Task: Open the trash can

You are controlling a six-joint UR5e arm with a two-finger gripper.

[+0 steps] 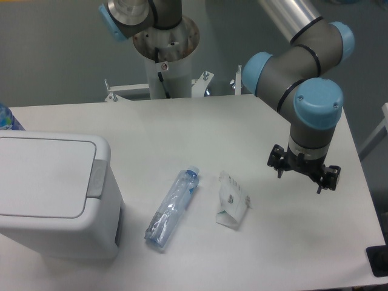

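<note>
— While the lid was down, where did the trash can (pixel 54 200) sit?

— At the lower left of the frame, on the white table (pixel 200 127). Its flat lid lay closed, and the grey push tab (pixel 96 179) showed on the right side of the rim, facing the middle of the table.

— And to the right of it?

— A crushed clear bottle (pixel 171 208) with a blue cap lay near the bin but apart from it, at lower centre. Just right of that lay a crumpled white wrapper (pixel 232 208). A bit of blue and clear plastic also peeked in at the far left edge, above the bin.

— The arm?

— Its gripper (pixel 301 174) hung over the right part of the table, well apart from the bin, pointing down. It held nothing. The fingers were small and dark, and I could not tell how wide they stood.

— So which step was it?

— By my judgement, the approach had not begun. The next move called for a long reach leftward across the bottle and wrapper, then a downward press on the tab.
</note>
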